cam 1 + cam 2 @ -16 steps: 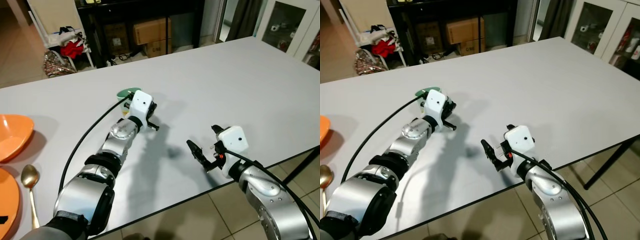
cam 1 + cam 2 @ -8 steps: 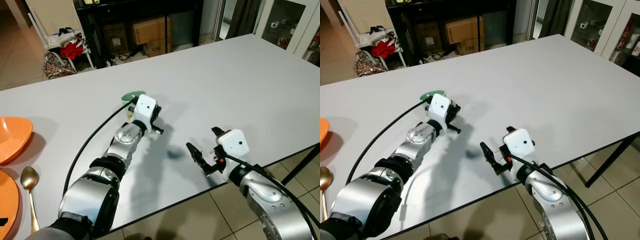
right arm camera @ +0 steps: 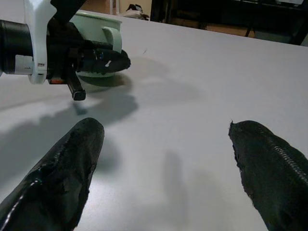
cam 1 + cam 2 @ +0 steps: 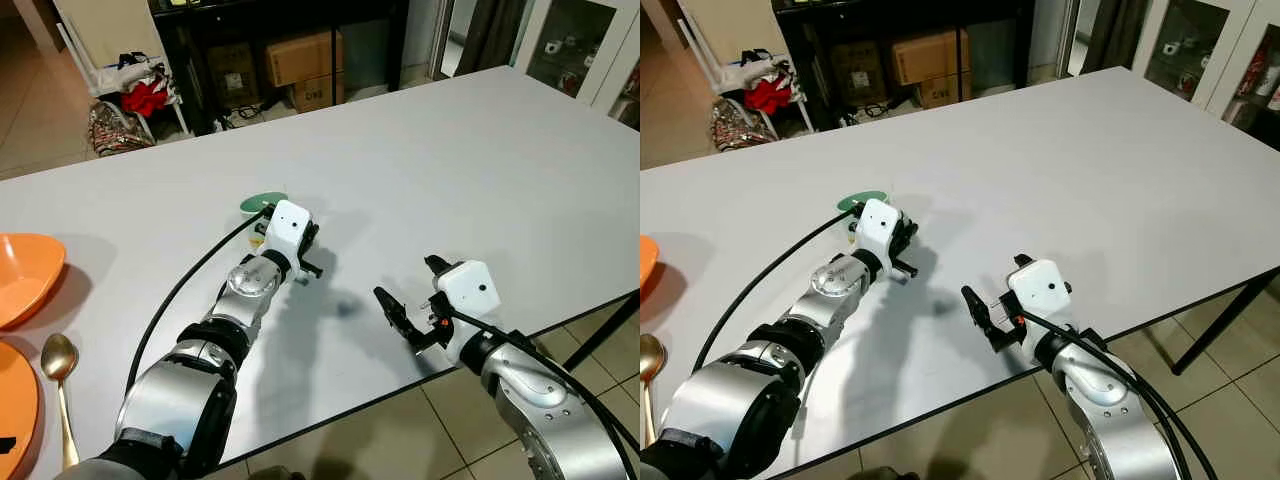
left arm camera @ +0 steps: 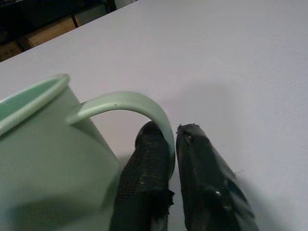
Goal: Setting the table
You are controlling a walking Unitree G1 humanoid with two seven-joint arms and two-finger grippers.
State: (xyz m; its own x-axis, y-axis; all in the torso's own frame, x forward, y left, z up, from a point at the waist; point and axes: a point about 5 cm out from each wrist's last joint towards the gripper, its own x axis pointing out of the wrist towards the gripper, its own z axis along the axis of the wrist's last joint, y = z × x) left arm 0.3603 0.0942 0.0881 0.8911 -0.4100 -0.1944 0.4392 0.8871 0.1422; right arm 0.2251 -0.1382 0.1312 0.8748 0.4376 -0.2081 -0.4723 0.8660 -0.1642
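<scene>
At the near edge of the counter [image 4: 480,150], the right hand [image 4: 410,300] is held just above the top. Its two black fingers [image 3: 62,168] are spread wide apart, and nothing is between them. It looks like it is just waiting.

At the near left, a gold spoon [image 4: 58,360] is seen lying on the counter, to the right of two orange dishes. An orange bowl [image 4: 25,275] sits a little farther back, at the left edge.

Farther in, near the middle, the left arm is stretched out over the counter. The left hand [image 5: 171,159] is pressed tight on the thin handle of a green cup [image 5: 43,144]. One finger is inside the loop of the handle and the other is outside it. The cup looks to be standing upright on the counter, with its rim [image 4: 263,201] peeking out past the white wrist. It is well apart from the spoon and the bowl.

The step in hand seems to be setting the cup down at its place. The cup looks like it is already resting on the top, but that cannot be told for sure.

Next, the fingers would need to be opened. Then the hand would need to be pulled back gently, so the finger inside the loop does not catch the handle and tip the cup.
</scene>
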